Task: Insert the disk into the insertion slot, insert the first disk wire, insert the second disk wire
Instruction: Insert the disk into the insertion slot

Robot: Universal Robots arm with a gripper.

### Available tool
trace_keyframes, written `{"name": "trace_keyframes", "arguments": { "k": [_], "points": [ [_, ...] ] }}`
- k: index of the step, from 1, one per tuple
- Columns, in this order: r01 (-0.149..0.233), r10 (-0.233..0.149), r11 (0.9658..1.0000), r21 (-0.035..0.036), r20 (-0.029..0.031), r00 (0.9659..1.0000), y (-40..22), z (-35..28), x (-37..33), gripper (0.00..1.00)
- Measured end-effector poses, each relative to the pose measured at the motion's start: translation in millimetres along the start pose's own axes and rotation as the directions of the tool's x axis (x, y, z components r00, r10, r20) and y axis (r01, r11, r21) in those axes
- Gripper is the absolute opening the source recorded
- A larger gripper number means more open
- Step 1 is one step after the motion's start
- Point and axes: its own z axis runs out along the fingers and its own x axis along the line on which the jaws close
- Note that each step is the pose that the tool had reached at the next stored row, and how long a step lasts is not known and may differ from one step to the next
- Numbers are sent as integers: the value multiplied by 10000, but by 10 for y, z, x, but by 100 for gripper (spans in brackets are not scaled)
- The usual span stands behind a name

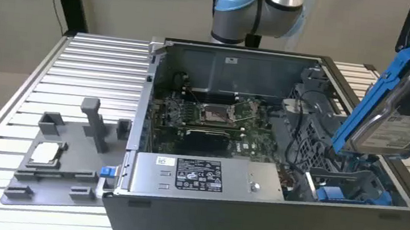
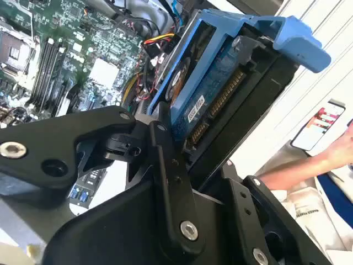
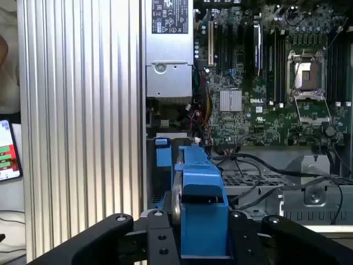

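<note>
1. Ribbed aluminium table point(image 1: 95, 69) carries an open computer case point(image 1: 255, 223), with a bare wall behind it.
2. Inside the case lie a green motherboard point(image 1: 212, 121) and a long grey power supply point(image 1: 199, 174).
3. On the exterior view's left stands a grey fixture tray point(image 1: 53, 185) with upright posts, a square processor chip point(image 1: 45, 152) resting on it.
4. At the exterior view's right the disk point(image 1: 406, 127) hangs steeply tilted. Its blue bracket faces the case and its lower end is just above the insertion slot point(image 1: 343, 178), not inside it.
5. The insertion slot is a grey metal cage with blue tabs in the case's near corner. Black cables point(image 3: 248, 171) run just beside it.
6. In the first wrist view the gripper point(image 3: 201, 232) is clamped on the disk, its black fingers point(image 3: 160, 237) pressing the bracket from both sides.
7. The second wrist view shows the disk's blue circuit board and connector row exposed.
8. Handling, as a judgement: the disk is probably rigid and heavy for its size. It likely takes knocks poorly, and its metal faces are smooth enough to slip.
9. The plastic bracket may flex a little, so the long bracket rails look the best place to hold, clear of the board and connector.
10. Neither wire looks plugged in.
</note>
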Motion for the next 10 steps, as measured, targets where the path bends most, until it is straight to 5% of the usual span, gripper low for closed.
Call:
{"name": "trace_keyframes", "arguments": {
  "k": [10],
  "points": [
    [0, 0, 10000, 0, -9, 10000, 0, 0, 0, 0]
  ]
}}
